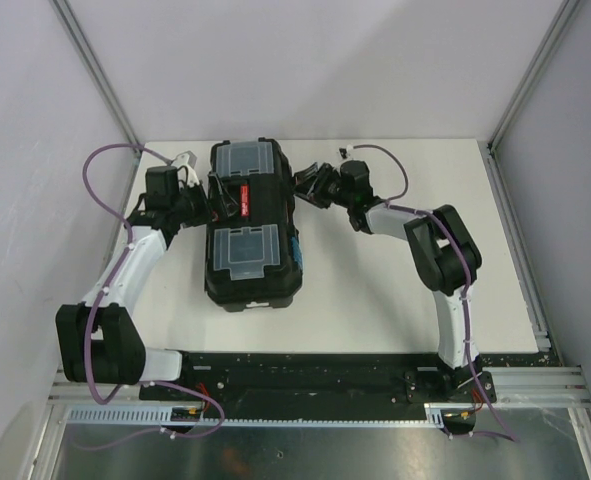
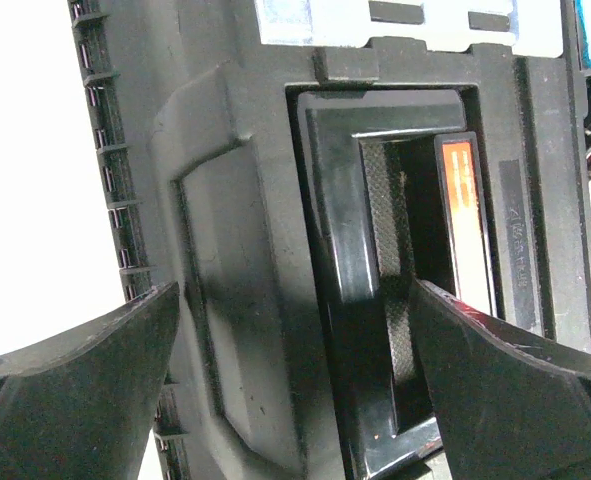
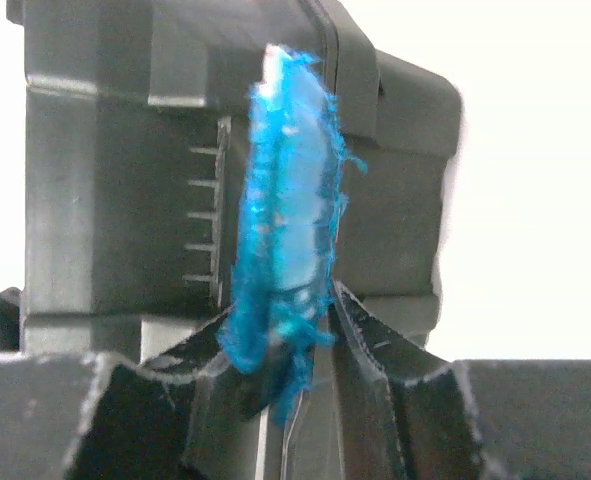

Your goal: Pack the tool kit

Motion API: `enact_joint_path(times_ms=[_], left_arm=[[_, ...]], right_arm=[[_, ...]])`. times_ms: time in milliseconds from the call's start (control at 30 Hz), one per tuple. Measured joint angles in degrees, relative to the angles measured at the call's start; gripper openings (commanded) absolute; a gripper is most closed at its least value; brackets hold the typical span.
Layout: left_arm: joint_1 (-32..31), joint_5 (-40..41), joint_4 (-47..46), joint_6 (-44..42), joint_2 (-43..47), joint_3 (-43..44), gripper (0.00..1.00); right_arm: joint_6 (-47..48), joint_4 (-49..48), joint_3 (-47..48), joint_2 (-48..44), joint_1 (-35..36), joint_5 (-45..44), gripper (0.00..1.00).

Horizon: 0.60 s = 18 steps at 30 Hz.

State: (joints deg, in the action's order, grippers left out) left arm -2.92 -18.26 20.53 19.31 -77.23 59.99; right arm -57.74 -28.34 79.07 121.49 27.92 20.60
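Note:
The black toolbox (image 1: 250, 225) lies closed mid-table, with two clear lid compartments (image 1: 243, 247) and a red-marked handle (image 1: 243, 197). My left gripper (image 1: 210, 205) is open at its left side. In the left wrist view its fingers (image 2: 75, 380) spread wide over the lid and the handle (image 2: 460, 220), holding nothing. My right gripper (image 1: 300, 188) is at the box's right side. In the right wrist view it (image 3: 295, 340) is shut on the lower end of a frayed blue latch (image 3: 285, 230). A second blue latch (image 1: 296, 250) shows nearer. The screwdrivers are out of view.
The white table (image 1: 395, 300) ends at grey walls on the left, back and right. Purple cables loop off both arms. A black rail (image 1: 315, 375) runs along the near edge.

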Motion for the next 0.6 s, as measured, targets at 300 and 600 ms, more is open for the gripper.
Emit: enact_joint_path(times_ms=[300,600], left_arm=[[0.02,-0.33,-0.50,0.13,-0.28,-0.09,0.99],[0.07,-0.39,-0.52,0.13,-0.35,-0.09,0.99]], right_arm=[[7.19,7.85,3.72,-2.47,0.98,-1.64,0.66],[12.59,10.67,5.31,-8.26,3.48,-4.07,0.80]])
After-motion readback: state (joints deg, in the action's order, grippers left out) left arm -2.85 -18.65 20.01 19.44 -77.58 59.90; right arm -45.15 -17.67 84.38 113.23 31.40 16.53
